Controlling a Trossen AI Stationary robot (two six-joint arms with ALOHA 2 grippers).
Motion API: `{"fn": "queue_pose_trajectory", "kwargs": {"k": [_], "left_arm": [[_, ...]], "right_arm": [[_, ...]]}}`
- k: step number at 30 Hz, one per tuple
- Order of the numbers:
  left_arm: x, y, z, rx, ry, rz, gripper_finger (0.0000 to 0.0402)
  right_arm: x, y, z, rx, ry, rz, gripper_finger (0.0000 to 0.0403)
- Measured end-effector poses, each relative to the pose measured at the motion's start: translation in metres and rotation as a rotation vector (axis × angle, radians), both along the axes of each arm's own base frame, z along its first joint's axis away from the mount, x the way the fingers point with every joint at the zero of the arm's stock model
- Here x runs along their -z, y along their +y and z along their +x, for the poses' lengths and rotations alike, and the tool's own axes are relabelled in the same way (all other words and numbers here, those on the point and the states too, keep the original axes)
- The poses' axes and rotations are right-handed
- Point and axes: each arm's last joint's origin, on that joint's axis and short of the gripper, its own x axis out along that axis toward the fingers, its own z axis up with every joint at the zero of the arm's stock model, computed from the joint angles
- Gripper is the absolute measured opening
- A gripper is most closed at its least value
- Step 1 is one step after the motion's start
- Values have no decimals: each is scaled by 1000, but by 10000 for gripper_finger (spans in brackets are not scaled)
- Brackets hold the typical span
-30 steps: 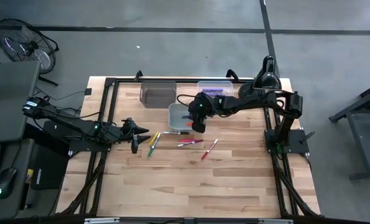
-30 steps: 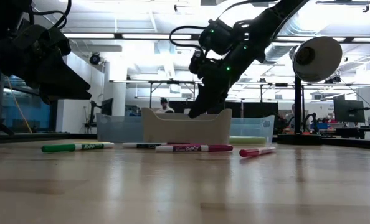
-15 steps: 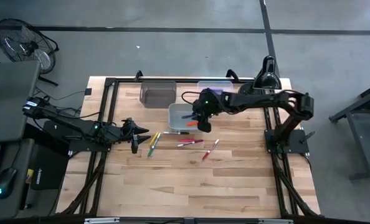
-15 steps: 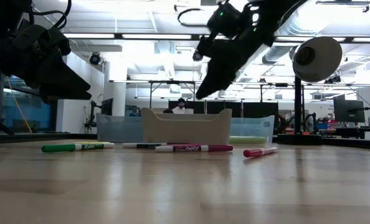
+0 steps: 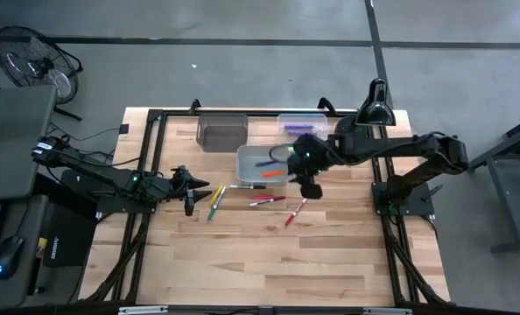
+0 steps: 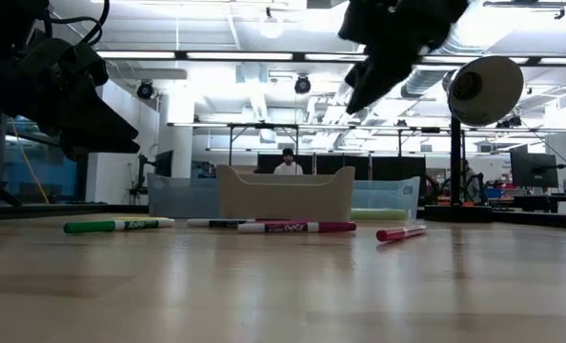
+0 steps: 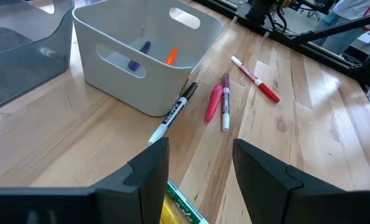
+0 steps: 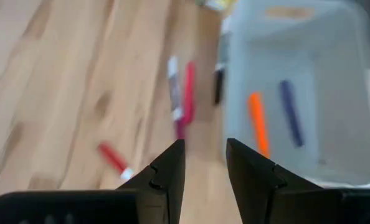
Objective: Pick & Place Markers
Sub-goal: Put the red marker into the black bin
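Here the right pincer [image 5: 312, 187] hangs in the air just right of the white bin [image 5: 242, 157], its fingers spread with nothing between them, above the loose markers on the bench [image 5: 242, 254]. The left pincer [image 5: 190, 188] waits over the left part of the bench, also spread and empty, beside the yellow marker [image 5: 217, 193] and green marker [image 5: 214, 210].

An orange marker [image 5: 273, 174] and a purple marker [image 5: 265, 163] lie inside the white bin. Outside it, a black-capped white marker [image 5: 247, 185] lies just in front of the bin, two pink markers [image 5: 267, 200] rest close together nearer the middle, and a red marker [image 5: 294, 210] lies alone to their right, nearly under the right pincer.

These pens look light, stiff and smooth, so they probably roll easily and could slip from a shallow pinch. The likely best hold is across the barrel near its middle, fingers set square to its length; the red one, lying clear of others, seems easiest to take.
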Motion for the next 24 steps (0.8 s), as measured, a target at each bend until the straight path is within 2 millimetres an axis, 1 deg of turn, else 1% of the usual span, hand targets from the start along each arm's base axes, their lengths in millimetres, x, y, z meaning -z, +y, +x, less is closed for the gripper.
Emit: {"fn": "queue_pose_trajectory", "kwargs": {"k": [6,11,17,24], "left_arm": [[0,0,0,0,0,0,175],[0,0,0,-2,2,-6,175],[0,0,0,-4,2,-13,175],[1,0,0,-3,4,-13,175]], "right_arm": [[12,31,-7,-176,148,-81,108],[20,48,-6,-229,201,-163,104],[21,59,-5,-271,187,-172,103],[21,63,-5,-278,187,-184,104]]}}
